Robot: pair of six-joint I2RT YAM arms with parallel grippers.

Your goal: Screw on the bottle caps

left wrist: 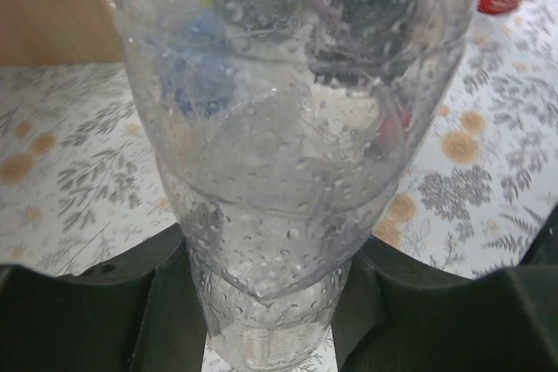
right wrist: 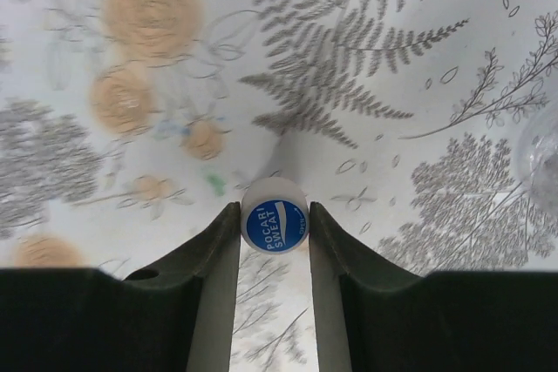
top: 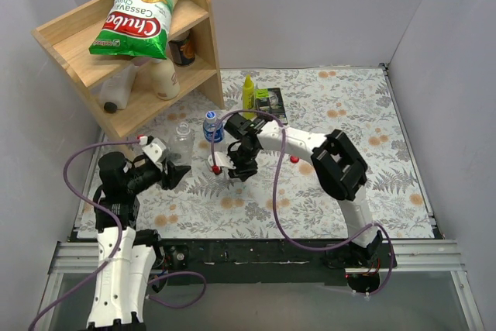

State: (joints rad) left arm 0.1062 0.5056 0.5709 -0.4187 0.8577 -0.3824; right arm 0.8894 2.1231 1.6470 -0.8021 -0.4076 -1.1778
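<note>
My left gripper (left wrist: pixel 270 289) is shut on the lower part of the unlabelled clear bottle (left wrist: pixel 288 128), which stands upright and fills the left wrist view. From above, this bottle (top: pixel 184 139) stands by the left gripper (top: pixel 179 167), open-necked. My right gripper (right wrist: pixel 275 224) points down at the cloth. Its fingers (right wrist: pixel 214 241) press both sides of a blue-topped white cap (right wrist: pixel 275 215). The top view hides that cap under the right gripper (top: pixel 235 165). A blue-labelled bottle (top: pixel 213 129) stands just behind it. A small red cap (top: pixel 294 159) lies to the right.
A wooden shelf (top: pixel 198 5) at the back left carries a chips bag (top: pixel 139 15) and cream bottles (top: pixel 164 79). A yellow squeeze bottle (top: pixel 248 92) and a dark packet (top: pixel 272 103) stand at the back. A red-and-white thing (top: pixel 218 165) lies beside the right gripper.
</note>
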